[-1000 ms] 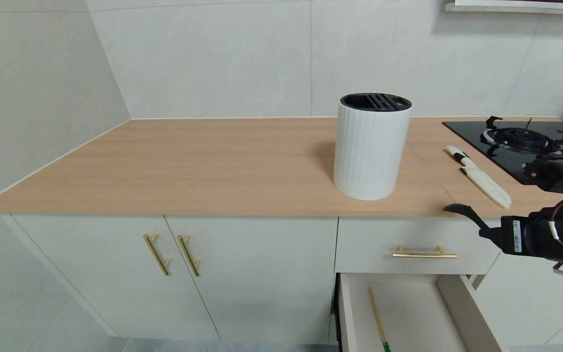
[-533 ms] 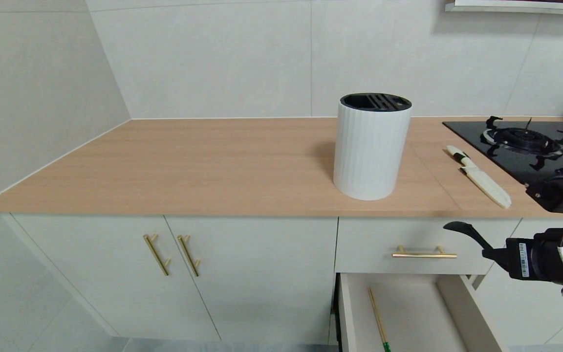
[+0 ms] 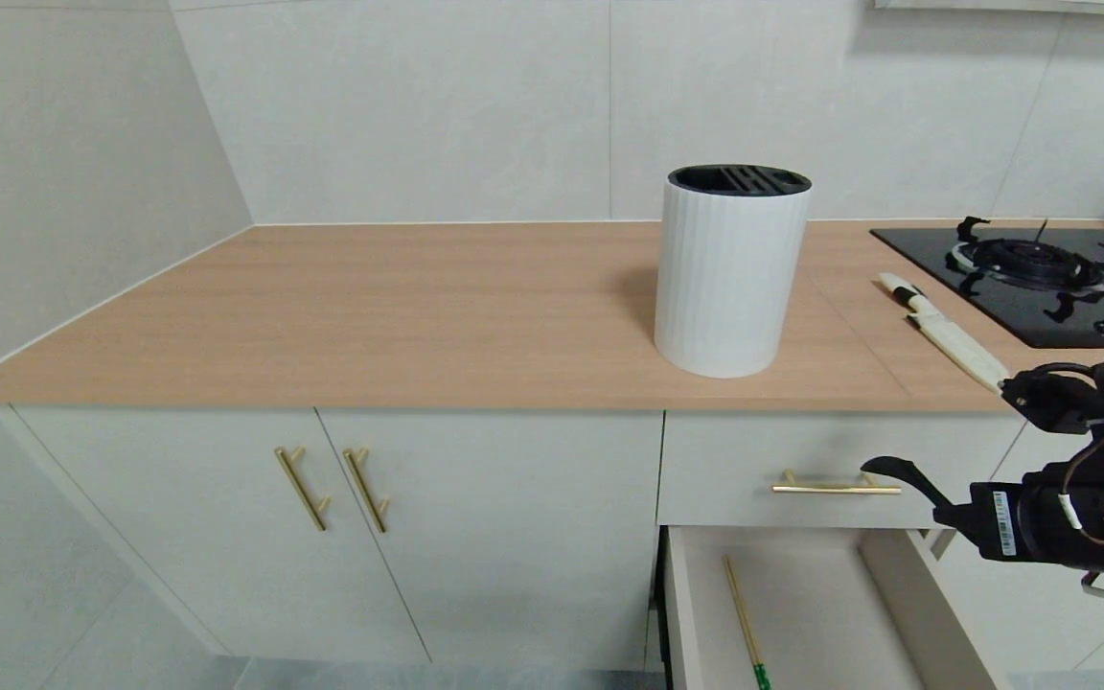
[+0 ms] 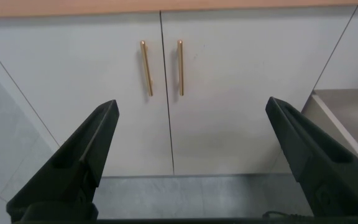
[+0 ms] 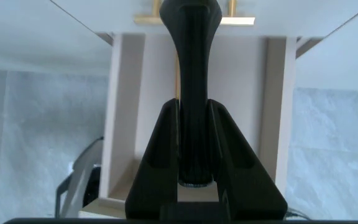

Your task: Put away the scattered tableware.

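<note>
A cream-handled knife (image 3: 945,333) lies on the wooden countertop (image 3: 370,316) between the white ribbed knife block (image 3: 726,273) and the stove. Below the counter, the lower drawer (image 3: 883,594) is pulled out with a wooden chopstick (image 3: 742,623) lying in it. My right gripper (image 3: 883,467) hangs closed on a long black object in front of the upper drawer's brass handle (image 3: 835,489), above the pulled-out drawer. The right wrist view shows its fingers gripping the object over the drawer's pale floor (image 5: 241,93). My left gripper (image 4: 191,107) is open, low, and faces the cabinet doors.
A black gas stove (image 3: 1031,278) occupies the right end of the counter. Two cabinet doors with brass handles (image 4: 145,67) stand to the left of the drawers. The counter's left half is bare wood up to the tiled wall.
My right gripper has dropped from the counter's front edge to the level of the upper drawer front. The head camera has tilted slightly; the knife and block have not moved.
</note>
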Available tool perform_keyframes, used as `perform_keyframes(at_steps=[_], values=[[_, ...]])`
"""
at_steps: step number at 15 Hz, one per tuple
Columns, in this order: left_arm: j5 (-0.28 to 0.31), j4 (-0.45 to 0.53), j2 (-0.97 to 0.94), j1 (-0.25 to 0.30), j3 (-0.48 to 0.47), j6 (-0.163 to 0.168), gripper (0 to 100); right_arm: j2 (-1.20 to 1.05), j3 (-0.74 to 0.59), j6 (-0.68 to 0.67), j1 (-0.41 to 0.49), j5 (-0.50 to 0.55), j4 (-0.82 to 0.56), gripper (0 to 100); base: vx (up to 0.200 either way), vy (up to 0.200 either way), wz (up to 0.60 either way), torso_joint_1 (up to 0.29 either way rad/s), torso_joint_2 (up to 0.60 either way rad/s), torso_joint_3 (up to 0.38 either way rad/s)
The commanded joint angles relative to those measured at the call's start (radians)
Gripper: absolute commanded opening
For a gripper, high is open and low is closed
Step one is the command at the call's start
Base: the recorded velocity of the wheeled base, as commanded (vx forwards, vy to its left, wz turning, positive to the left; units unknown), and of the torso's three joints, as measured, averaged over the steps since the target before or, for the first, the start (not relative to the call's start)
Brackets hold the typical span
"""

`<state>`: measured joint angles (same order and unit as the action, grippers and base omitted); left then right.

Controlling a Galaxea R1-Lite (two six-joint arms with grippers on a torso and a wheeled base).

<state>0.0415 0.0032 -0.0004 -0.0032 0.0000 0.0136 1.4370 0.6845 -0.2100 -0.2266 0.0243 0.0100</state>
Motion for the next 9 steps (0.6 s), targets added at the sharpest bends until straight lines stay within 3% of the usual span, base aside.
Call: perform_keyframes(at_steps=[1,9], values=[[0.000,0.000,0.000,0.000,0.000,0.000,100,0.026,0.000,0.000,0.000,0.003,0.001,0,0.000,0.000,0.00,-0.188,0.45,0.256],[0.000,0.000,0.000,0.000,0.000,0.000,100,0.045,-0.003,0.000,0.000,0.003,0.001,0,0.000,0.000,0.00,-0.188,0.46,0.268]])
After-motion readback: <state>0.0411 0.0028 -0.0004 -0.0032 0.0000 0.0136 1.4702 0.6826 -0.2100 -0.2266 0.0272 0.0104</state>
